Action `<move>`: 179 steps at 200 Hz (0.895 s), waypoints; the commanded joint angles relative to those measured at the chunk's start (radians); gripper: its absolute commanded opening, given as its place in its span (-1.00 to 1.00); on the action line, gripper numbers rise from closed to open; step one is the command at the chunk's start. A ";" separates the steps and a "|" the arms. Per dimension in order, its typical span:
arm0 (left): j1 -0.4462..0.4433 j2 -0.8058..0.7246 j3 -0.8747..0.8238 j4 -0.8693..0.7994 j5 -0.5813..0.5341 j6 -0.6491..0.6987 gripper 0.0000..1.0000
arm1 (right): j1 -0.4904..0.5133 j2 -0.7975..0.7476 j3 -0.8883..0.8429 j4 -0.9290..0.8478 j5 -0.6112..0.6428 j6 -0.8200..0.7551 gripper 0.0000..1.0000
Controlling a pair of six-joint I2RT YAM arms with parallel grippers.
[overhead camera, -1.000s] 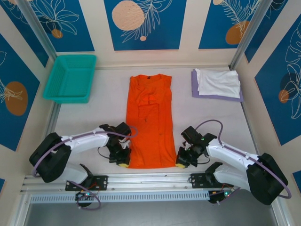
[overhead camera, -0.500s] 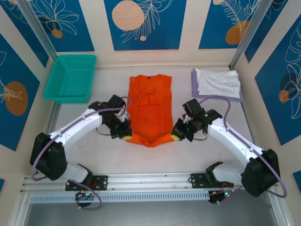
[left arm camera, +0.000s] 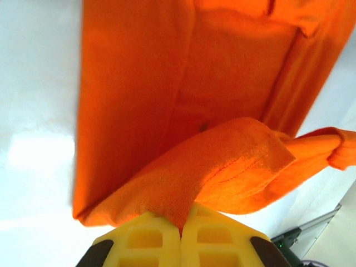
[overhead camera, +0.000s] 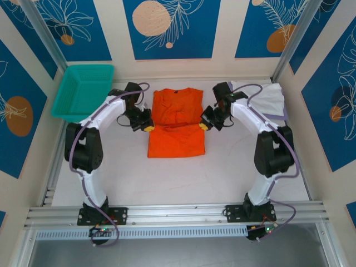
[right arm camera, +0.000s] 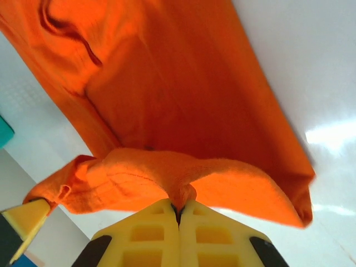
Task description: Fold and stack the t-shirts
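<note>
The orange t-shirt (overhead camera: 176, 125) lies in the middle of the table (overhead camera: 167, 178). Its long way runs from near to far, and its neck points at the far wall. The bottom part is doubled up over the rest. The left gripper (overhead camera: 148, 128) and the right gripper (overhead camera: 204, 125) each pinch tight on a corner of the lifted edge, probably the hem. At the far right, the white t-shirt (overhead camera: 267, 97) rests on the lavender t-shirt (overhead camera: 278, 116). The teal basket (overhead camera: 62, 94) sits far left.
</note>
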 commanded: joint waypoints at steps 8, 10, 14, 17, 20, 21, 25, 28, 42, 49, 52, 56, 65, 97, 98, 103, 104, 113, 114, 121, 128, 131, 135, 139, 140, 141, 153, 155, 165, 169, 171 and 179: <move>0.027 0.086 0.063 -0.033 0.001 0.024 -1.00 | -0.011 0.131 0.120 -0.074 0.001 -0.034 -1.00; 0.027 0.094 0.066 -0.031 0.003 0.024 -1.00 | -0.012 0.139 0.127 -0.075 0.000 -0.033 -1.00; 0.027 0.107 0.072 -0.027 0.011 0.024 -1.00 | -0.014 0.155 0.137 -0.076 0.000 -0.031 -1.00; 0.027 0.118 0.079 -0.025 0.015 0.024 -1.00 | -0.015 0.165 0.143 -0.078 -0.001 -0.030 -1.00; 0.027 0.129 0.088 -0.026 0.019 0.024 -1.00 | -0.017 0.174 0.152 -0.079 -0.001 -0.030 -1.00; 0.027 0.132 0.089 -0.026 0.020 0.023 -1.00 | -0.017 0.178 0.154 -0.080 -0.001 -0.030 -1.00; 0.027 0.148 0.101 -0.027 0.022 0.024 -1.00 | -0.019 0.191 0.163 -0.082 -0.001 -0.029 -1.00; 0.028 0.159 0.110 -0.029 0.024 0.023 -1.00 | -0.019 0.199 0.170 -0.083 -0.001 -0.028 -1.00; 0.029 0.200 0.146 -0.030 0.020 0.024 -1.00 | -0.027 0.239 0.199 -0.087 -0.008 -0.021 -1.00; 0.030 0.212 0.161 -0.028 0.015 0.023 -1.00 | -0.032 0.257 0.213 -0.092 -0.014 -0.016 -1.00; 0.032 0.217 0.167 -0.028 0.013 0.022 -1.00 | -0.035 0.266 0.220 -0.092 -0.015 -0.013 -1.00; 0.032 0.223 0.176 -0.027 0.009 0.019 -1.00 | -0.037 0.276 0.227 -0.093 -0.016 -0.011 -1.00; 0.038 0.231 0.194 -0.022 -0.001 0.010 -1.00 | -0.044 0.295 0.246 -0.092 -0.023 -0.006 -1.00; 0.053 0.268 0.274 -0.008 -0.026 -0.026 -0.58 | -0.065 0.352 0.304 -0.104 -0.047 0.022 -0.88; 0.054 0.269 0.278 -0.009 -0.027 -0.027 -0.54 | -0.067 0.353 0.304 -0.104 -0.047 0.024 -0.87; 0.056 0.277 0.295 -0.015 -0.033 -0.028 -0.47 | -0.073 0.354 0.304 -0.102 -0.052 0.035 -0.78; 0.056 0.280 0.298 -0.016 -0.034 -0.028 -0.46 | -0.073 0.355 0.304 -0.102 -0.054 0.036 -0.75; 0.062 0.284 0.318 -0.016 -0.042 -0.029 -0.39 | -0.085 0.349 0.300 -0.091 -0.065 0.045 -0.44; 0.063 0.284 0.319 -0.014 -0.043 -0.030 -0.37 | -0.086 0.349 0.300 -0.090 -0.066 0.045 -0.41; 0.068 0.272 0.320 -0.002 -0.049 -0.036 -0.17 | -0.092 0.339 0.300 -0.088 -0.069 0.043 -0.26; 0.072 0.251 0.312 0.011 -0.060 -0.043 0.00 | -0.098 0.323 0.295 -0.088 -0.062 0.036 -0.14; 0.072 0.239 0.308 0.018 -0.065 -0.044 0.01 | -0.100 0.313 0.290 -0.085 -0.058 0.031 -0.09; 0.072 0.221 0.300 0.026 -0.074 -0.043 0.01 | -0.104 0.297 0.278 -0.079 -0.050 0.026 -0.02; 0.072 0.202 0.292 0.032 -0.086 -0.042 0.00 | -0.106 0.279 0.262 -0.071 -0.042 0.023 0.03; 0.072 0.195 0.289 0.034 -0.089 -0.043 0.01 | -0.106 0.273 0.257 -0.068 -0.041 0.022 0.05; 0.072 0.189 0.287 0.036 -0.093 -0.043 0.00 | -0.107 0.268 0.252 -0.065 -0.040 0.021 0.06; 0.069 0.121 0.236 0.061 -0.116 -0.049 0.00 | -0.110 0.201 0.174 -0.025 -0.038 0.012 0.09; 0.069 0.107 0.225 0.066 -0.117 -0.050 0.01 | -0.110 0.186 0.156 -0.018 -0.041 0.011 0.09; 0.059 0.038 0.159 0.095 -0.132 -0.052 0.00 | -0.099 0.110 0.062 0.046 -0.068 0.008 0.06; 0.055 0.009 0.128 0.111 -0.134 -0.053 -0.02 | -0.092 0.077 0.021 0.077 -0.080 0.008 0.04; 0.051 -0.004 0.112 0.120 -0.132 -0.054 -0.04 | -0.086 0.062 -0.001 0.093 -0.086 0.008 0.04; 0.035 -0.054 0.048 0.148 -0.118 -0.053 -0.07 | -0.062 0.010 -0.074 0.144 -0.108 0.012 -0.01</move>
